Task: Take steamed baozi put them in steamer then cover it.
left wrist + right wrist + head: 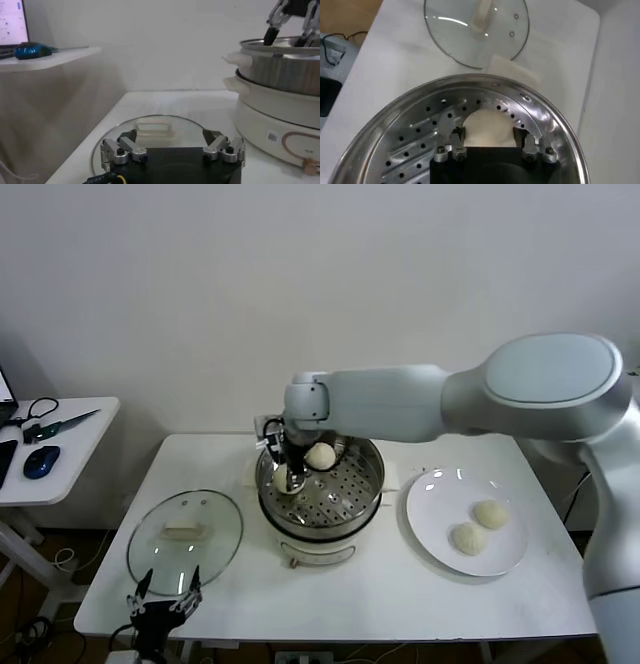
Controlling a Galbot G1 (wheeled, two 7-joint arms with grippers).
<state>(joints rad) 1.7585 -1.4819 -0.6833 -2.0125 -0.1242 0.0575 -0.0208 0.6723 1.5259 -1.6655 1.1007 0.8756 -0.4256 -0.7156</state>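
While over steamer (352,484), right tool (489,142) straddles baozi (487,129) on tray.

The right arm reaches across, its claw (291,476) pointing down, fingers parted. The left claw (163,601) hangs low, fingers spread.

Pretty bright, even light from overhead, so shadows are soft: just a faint one under the steamer (320,484) on the table (380,584). Small glints on the steamer's rim and the lid (185,541) beside it. Left wrist view is hazy, with the steamer slightly soft.
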